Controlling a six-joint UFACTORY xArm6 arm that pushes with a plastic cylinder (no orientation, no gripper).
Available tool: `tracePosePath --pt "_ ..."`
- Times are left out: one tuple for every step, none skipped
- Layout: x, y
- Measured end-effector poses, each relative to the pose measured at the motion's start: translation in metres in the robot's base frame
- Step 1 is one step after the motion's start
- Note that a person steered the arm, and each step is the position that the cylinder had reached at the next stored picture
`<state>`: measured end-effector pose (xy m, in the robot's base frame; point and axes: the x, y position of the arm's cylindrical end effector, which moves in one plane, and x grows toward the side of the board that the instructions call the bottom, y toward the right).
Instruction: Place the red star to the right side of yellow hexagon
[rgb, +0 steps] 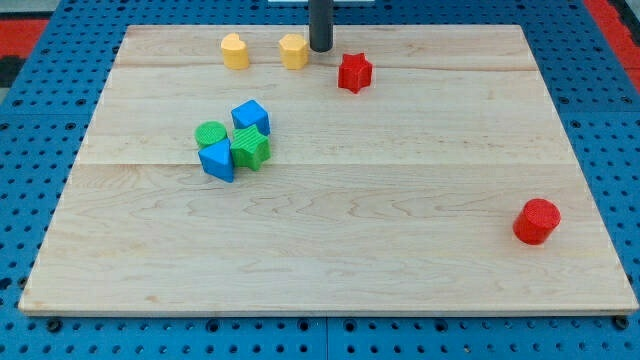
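Note:
The red star (354, 73) lies near the view's top, right of centre. The yellow hexagon (294, 50) sits up and to the left of it, near the board's top edge. My tip (320, 48) stands just right of the yellow hexagon, close to touching it, and up-left of the red star with a small gap. A second yellow block (234, 51) sits further left on the same row.
A cluster sits left of centre: a blue cube (250, 117), a green cylinder (211, 134), a green star (251, 148) and a blue triangular block (217, 160). A red cylinder (537, 221) stands near the right edge of the wooden board (400, 250).

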<state>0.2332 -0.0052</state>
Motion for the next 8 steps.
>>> tracePosePath --pt "0.001 -0.041" --pt "-0.004 -0.006" --pt "-0.005 0.082" --pt "0.023 0.152" --pt "0.055 0.099" --pt "0.086 0.066" --pt "0.075 0.027" --pt "0.058 0.012"
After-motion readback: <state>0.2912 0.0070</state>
